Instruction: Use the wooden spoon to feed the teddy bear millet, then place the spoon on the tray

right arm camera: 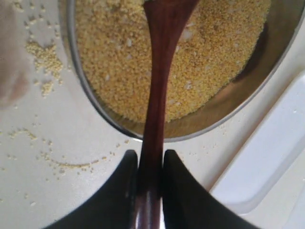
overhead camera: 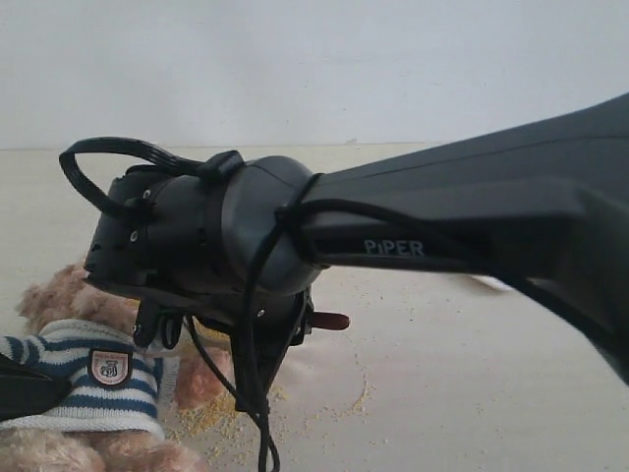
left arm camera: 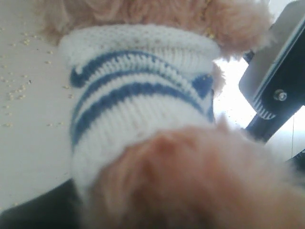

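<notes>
The teddy bear (overhead camera: 93, 369) lies at the lower left in its striped sweater (left arm camera: 138, 95), badge showing. My left gripper (overhead camera: 18, 388) is the dark shape at the bear's side. In the left wrist view a furry limb (left arm camera: 190, 181) fills the space between its jaws and hides most of the fingers. My right gripper (right arm camera: 150, 155) is shut on the slim handle of the wooden spoon (right arm camera: 157, 95), whose handle end (overhead camera: 330, 321) pokes out past the wrist. The spoon's bowl rests in the millet (right arm camera: 119, 57) inside the steel bowl (right arm camera: 95, 102). The white tray (right arm camera: 276, 152) lies beside the bowl.
The right arm (overhead camera: 472, 226) crosses the exterior view and hides the bowl and most of the tray (overhead camera: 491, 283). Loose millet (overhead camera: 211, 413) is scattered on the pale table (overhead camera: 472, 393) beside the bear. Part of the right arm (left arm camera: 281, 86) stands close to the bear.
</notes>
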Controlling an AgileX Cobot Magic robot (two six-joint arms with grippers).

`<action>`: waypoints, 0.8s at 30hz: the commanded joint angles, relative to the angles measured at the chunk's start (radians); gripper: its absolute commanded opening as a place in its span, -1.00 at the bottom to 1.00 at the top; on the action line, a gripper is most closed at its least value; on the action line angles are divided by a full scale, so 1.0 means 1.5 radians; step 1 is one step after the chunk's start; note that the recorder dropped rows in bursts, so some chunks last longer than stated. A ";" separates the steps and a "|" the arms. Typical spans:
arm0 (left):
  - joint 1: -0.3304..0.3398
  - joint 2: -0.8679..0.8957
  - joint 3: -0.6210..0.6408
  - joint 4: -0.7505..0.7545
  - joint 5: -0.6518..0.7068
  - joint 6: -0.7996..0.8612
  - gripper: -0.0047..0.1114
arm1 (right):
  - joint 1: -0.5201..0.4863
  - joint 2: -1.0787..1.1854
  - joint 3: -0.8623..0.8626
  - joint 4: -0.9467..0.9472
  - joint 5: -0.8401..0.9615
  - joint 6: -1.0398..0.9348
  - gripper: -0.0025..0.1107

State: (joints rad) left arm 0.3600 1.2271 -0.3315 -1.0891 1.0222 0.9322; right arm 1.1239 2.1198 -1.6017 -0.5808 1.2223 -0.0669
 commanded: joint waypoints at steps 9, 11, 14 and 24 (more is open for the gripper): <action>0.001 0.002 -0.002 -0.009 0.009 0.003 -0.83 | -0.053 -0.049 -0.004 0.060 -0.001 0.004 -0.82; 0.001 0.002 -0.002 -0.009 0.009 0.003 -0.83 | -0.063 -0.049 -0.004 0.088 -0.001 0.004 -0.82; 0.001 0.002 -0.002 -0.009 0.009 0.003 -0.83 | -0.072 -0.049 -0.004 0.130 -0.001 -0.008 -0.82; 0.001 0.002 -0.002 -0.009 0.009 0.003 -0.83 | -0.107 -0.084 -0.003 0.193 -0.001 -0.019 -0.82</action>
State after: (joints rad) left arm 0.3600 1.2271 -0.3315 -1.0891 1.0222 0.9322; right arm 0.9772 2.0257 -1.6032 -0.3131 1.2184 -0.0820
